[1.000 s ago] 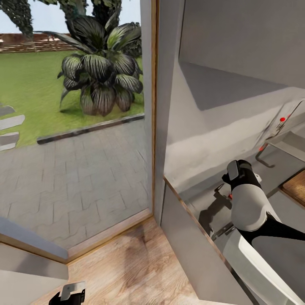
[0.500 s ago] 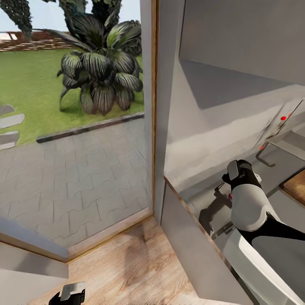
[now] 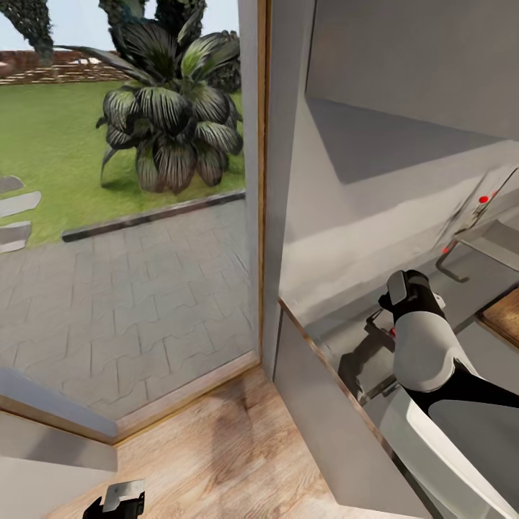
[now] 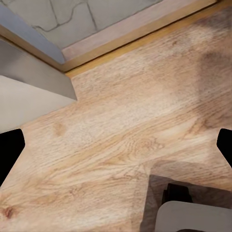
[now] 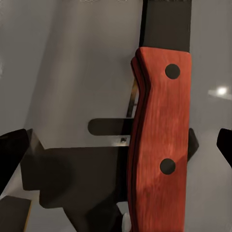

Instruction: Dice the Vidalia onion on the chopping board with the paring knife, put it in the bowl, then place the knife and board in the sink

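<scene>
The paring knife, with a reddish riveted handle and a dark blade, lies on the grey countertop. My right gripper hangs open just above it, with the handle between its spread fingertips. In the head view the same gripper points down at the counter beside a red speck of handle. A corner of the brown chopping board shows at the right edge. Behind it is a metal rack with red-tipped parts. The bowl is out of view. My left gripper hangs open over the floor. The onion is out of view.
A tall glass window with a wooden frame stands left of the counter, with a paved yard and a palm outside. Pale wooden floor lies below my left gripper. A grey wall and an overhead cabinet back the counter.
The head view has shifted slightly. Both arms hold nearly the same pose, and the knife has not moved.
</scene>
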